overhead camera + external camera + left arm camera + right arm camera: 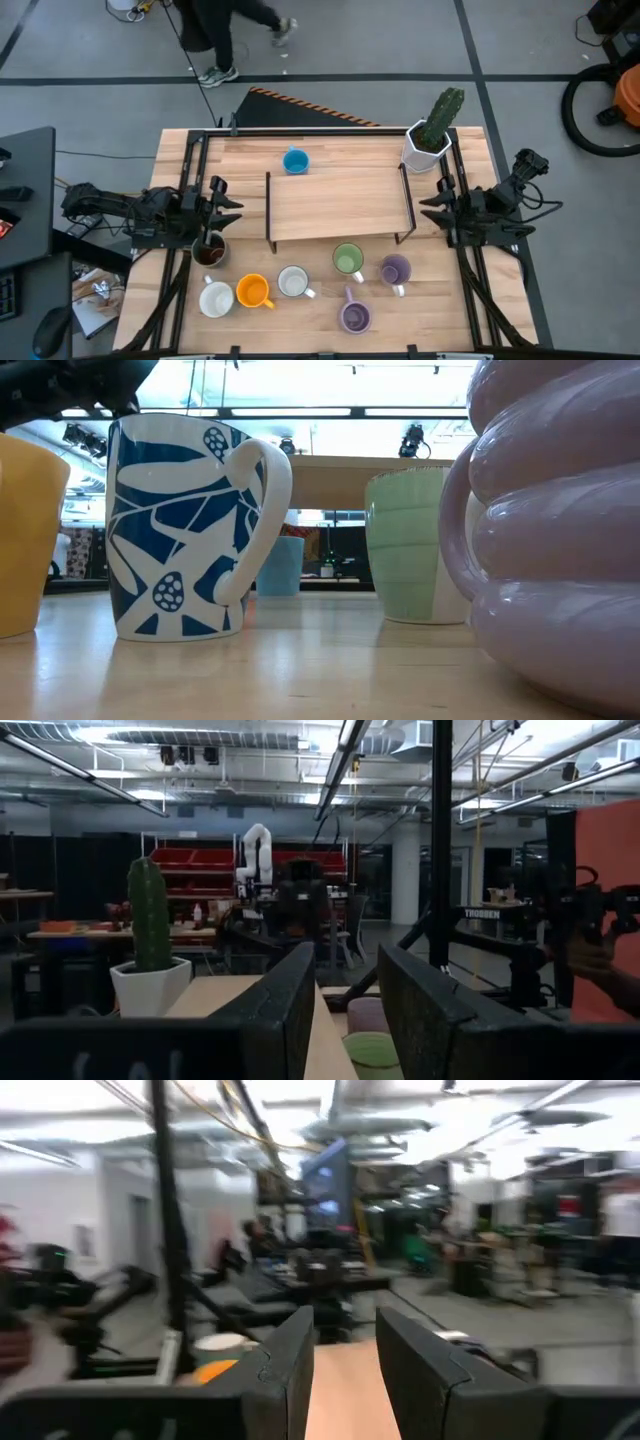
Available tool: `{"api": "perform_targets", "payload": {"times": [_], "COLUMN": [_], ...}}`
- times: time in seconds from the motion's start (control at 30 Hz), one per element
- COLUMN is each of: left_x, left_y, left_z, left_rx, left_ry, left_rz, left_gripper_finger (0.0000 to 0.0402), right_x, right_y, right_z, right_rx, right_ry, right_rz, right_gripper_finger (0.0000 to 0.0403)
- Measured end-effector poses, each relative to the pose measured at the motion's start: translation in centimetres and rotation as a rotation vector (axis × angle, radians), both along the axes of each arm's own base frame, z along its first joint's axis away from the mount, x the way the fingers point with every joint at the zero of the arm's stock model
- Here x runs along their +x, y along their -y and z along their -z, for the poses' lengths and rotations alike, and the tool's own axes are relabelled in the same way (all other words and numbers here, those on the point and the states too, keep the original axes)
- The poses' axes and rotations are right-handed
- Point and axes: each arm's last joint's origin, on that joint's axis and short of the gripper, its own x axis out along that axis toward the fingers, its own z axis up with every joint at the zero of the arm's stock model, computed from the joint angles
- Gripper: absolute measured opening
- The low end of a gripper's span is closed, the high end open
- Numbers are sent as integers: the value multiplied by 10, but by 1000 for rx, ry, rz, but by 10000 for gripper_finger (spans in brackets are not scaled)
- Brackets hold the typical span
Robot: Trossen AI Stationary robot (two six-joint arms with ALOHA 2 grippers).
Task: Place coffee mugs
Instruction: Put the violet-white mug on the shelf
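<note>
From above, the left gripper (222, 198) hangs at the bench's left edge just behind the dark brown mug (210, 253) – the right gripper (437, 205) waits at the right edge, farther from any mug – and both wrist views show fingers narrowly parted, holding nothing.

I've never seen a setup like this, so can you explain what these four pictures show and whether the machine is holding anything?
It is a two-armed robot at a wooden table. One picture looks straight down, one sits at tabletop level, and two look out from the arms' wrists. The left gripper and right gripper wait at the table's sides, fingers apart, holding nothing. Between them stands a low wooden shelf. In front lie mugs; a blue mug and a cactus pot stand behind.
</note>
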Motion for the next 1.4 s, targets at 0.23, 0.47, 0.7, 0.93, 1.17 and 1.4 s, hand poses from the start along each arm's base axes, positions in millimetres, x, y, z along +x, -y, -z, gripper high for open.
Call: {"api": "perform_targets", "payload": {"times": [0.23, 0.47, 0.7, 0.93, 1.17, 1.4], "left_x": [2, 2, 2, 3, 4, 4], "left_y": [0, 0, 0, 0, 0, 1], "left_z": [8, 6, 8, 10, 13, 15], "left_rx": [-40, -40, -39, -65, -86, -61], "left_ry": [-85, -65, -88, -110, -148, -166], "left_rz": [17, 10, 9, 17, 22, 28], "left_gripper_finger": [118, 118, 118, 118, 118, 118], "right_x": [16, 40, 67, 99, 133, 163], "right_y": [-10, -27, -43, -56, -60, -61], "right_z": [-37, -62, -72, -84, -87, -83], "right_rx": [-65, -101, -90, -82, -76, -69], "right_ry": [-96, -209, -318, -478, -674, -792], "right_rz": [112, 233, 255, 269, 223, 123], "right_gripper_finger": [116, 116, 116, 116, 116, 116]}}
